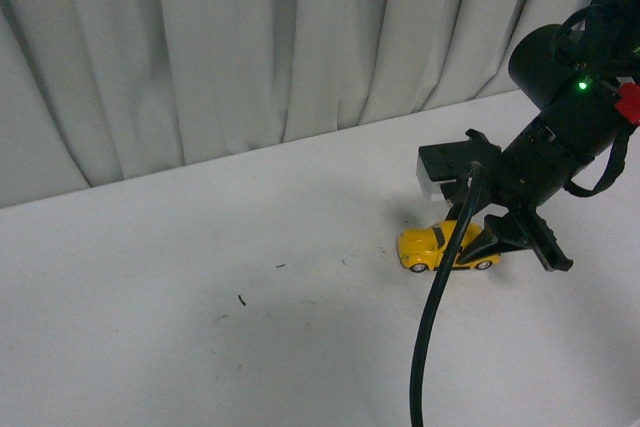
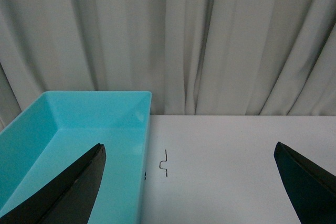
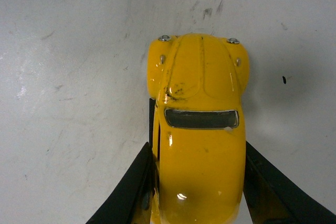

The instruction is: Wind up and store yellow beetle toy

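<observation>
The yellow beetle toy (image 1: pixel 440 247) rests on the white table at the right, its nose pointing left. My right gripper (image 1: pixel 497 237) is shut on the rear half of the toy. In the right wrist view the yellow beetle toy (image 3: pixel 199 129) fills the middle, hood away from the wrist, with a black finger (image 3: pixel 131 187) pressed against each side. My left gripper (image 2: pixel 189 182) is open over bare table, nothing between its fingers, and it is out of the front view.
A turquoise bin (image 2: pixel 73 145) sits beside the left gripper, in front of the grey curtain (image 1: pixel 250 47). A black cable (image 1: pixel 435 317) hangs from the right arm toward the table's front. Small dark marks (image 1: pixel 241 299) dot the white table (image 1: pixel 200 327).
</observation>
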{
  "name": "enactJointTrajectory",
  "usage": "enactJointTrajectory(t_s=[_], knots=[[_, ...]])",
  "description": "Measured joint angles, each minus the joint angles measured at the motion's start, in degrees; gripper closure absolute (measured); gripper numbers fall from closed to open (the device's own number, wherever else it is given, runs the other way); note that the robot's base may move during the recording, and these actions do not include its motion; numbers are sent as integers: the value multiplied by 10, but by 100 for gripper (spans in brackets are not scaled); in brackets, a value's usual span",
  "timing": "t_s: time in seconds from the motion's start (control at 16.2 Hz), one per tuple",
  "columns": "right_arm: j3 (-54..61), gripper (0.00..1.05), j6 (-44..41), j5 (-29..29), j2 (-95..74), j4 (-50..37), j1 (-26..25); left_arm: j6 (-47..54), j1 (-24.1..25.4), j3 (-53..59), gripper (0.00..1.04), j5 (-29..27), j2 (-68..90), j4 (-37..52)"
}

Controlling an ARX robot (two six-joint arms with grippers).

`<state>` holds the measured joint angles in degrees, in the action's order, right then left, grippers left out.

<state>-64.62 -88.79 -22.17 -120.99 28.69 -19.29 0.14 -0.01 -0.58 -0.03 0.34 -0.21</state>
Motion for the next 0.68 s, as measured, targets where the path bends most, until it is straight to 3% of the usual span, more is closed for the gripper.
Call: enactJointTrajectory(t_s=[0.19,0.49,0.68], knots=[[0,63,-33,2,0,3,1,0,0,0,7,0,0,0],[10,8,-62,19,-4,27,2,0,0,0,7,0,0,0],[10,7,-70,20,-4,28,2,0,0,0,7,0,0,0]])
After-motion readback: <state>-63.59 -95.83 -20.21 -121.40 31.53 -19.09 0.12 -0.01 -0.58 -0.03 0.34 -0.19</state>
